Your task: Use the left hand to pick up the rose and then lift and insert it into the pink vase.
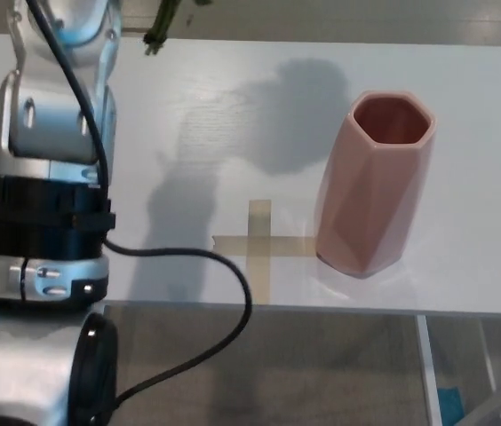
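You've got a white desk (464,257) over grey floor. Only the rose's green stem end (163,22) shows at the top edge, blooms cut off. The pink vase (370,186) stands upright beside a tape cross (258,246). The left arm (55,177) fills the left side; neither robot hand is visible, so can't tell the grasp.
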Robot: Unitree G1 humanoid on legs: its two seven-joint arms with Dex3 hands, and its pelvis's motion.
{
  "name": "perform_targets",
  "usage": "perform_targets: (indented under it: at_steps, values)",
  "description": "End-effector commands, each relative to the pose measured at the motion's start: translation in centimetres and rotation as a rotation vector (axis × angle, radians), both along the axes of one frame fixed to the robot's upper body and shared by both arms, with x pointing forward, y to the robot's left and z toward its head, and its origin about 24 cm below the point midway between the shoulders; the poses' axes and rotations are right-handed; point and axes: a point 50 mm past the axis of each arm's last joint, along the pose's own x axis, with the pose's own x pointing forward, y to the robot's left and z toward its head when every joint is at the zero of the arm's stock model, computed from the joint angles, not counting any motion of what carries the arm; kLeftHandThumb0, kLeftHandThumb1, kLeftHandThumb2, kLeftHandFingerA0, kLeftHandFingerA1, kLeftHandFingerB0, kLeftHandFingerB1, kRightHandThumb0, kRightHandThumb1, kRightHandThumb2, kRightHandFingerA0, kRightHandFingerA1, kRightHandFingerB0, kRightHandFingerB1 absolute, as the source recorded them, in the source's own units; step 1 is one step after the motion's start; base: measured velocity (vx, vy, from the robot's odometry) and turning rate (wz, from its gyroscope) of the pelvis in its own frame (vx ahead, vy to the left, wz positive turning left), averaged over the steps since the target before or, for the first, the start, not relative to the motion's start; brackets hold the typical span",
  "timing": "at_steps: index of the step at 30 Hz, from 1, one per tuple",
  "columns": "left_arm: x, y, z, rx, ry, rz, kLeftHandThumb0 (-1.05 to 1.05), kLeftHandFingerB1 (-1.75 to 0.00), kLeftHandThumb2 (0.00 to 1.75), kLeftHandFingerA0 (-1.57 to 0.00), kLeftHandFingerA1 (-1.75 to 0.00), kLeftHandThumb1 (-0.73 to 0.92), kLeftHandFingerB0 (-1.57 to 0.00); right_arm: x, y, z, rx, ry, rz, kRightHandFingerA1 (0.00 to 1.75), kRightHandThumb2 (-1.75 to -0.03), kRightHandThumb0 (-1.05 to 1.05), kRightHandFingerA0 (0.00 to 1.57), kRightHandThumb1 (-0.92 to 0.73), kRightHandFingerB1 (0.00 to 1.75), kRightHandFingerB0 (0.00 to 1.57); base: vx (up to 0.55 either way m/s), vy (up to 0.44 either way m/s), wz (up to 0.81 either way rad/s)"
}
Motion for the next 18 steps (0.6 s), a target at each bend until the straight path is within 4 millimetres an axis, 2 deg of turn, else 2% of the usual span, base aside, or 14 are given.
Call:
perform_targets:
  at_steps: [1, 10, 18]
  values:
    - [-0.6, -1.9, 3.1, -0.249, 0.176, -0.223, -0.17, -0.9, 0.69, -1.05, -1.33, 0.81, -0.84, -0.6, -0.6, -0.1, 0.011, 0.012, -0.026, 0.52, -0.56, -0.19, 0.72, -0.55, 0.47, 0.6, 0.0, 0.0, 0.0]
    - [-1.0, -1.9, 4.0, -0.239, 0.163, -0.22, -0.17, -0.91, 0.69, -1.01, -1.33, 0.81, -0.84, -0.6, -0.6, -0.1, 0.022, 0.013, -0.03, 0.52, -0.56, -0.19, 0.72, -0.56, 0.47, 0.6, 0.0, 0.0, 0.0]
    - [-1.7, -2.8, 5.3, -0.283, 0.204, -0.301, -0.17, -0.92, 0.68, -1.08, -1.39, 0.81, -0.81, -0.5, -0.5, -0.1, 0.015, 0.005, -0.029, 0.52, -0.56, -0.19, 0.72, -0.55, 0.47, 0.59, 0.0, 0.0, 0.0]
